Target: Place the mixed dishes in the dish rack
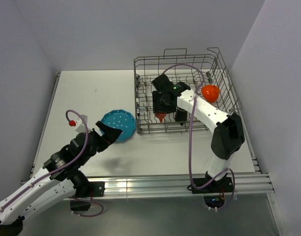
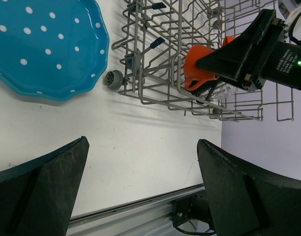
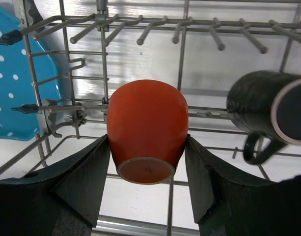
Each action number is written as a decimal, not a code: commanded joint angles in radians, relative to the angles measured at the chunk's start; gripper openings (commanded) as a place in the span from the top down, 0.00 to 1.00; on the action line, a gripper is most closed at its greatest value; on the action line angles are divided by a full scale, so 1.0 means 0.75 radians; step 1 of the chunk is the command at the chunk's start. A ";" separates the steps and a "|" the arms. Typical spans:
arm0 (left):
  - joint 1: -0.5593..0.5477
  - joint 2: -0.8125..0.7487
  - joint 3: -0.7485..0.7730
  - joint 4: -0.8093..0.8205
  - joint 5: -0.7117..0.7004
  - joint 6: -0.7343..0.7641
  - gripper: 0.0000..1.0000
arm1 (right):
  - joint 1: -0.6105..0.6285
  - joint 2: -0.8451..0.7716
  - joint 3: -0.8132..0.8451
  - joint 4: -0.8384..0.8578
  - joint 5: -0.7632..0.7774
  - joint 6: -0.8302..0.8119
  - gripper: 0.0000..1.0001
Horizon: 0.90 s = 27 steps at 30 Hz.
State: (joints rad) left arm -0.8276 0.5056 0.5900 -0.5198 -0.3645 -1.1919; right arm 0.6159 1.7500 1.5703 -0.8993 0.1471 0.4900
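Observation:
The grey wire dish rack (image 1: 224, 73) stands at the back right. My right gripper (image 1: 161, 111) is inside it, shut on the small orange cup (image 1: 161, 117), held base up over the rack floor; in the right wrist view both fingers (image 3: 86, 182) press the cup's (image 3: 146, 130) sides. The dark brown mug (image 3: 265, 108) stands base up in the rack beside it. The orange-red bowl (image 1: 210, 92) sits in the rack's right side. The teal dotted plate (image 1: 118, 125) lies on the table left of the rack. My left gripper (image 1: 110, 131) is open and empty at its near edge. I cannot make out the clear glass.
The rack's near left corner has a small grey wheel (image 2: 113, 78) resting on the white table (image 1: 81, 93). Upright tines (image 3: 140, 37) line the rack wall beyond the cup. A metal rail (image 1: 179, 183) runs along the table's front edge. Grey walls close in both sides.

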 commanded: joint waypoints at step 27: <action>0.007 0.017 -0.005 0.043 0.028 0.000 0.01 | 0.007 0.141 0.168 -0.106 0.049 -0.066 1.00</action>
State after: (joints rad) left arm -0.8276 0.5182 0.5888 -0.5198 -0.3561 -1.1931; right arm 0.6243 1.8187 1.6325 -0.9211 0.1646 0.4725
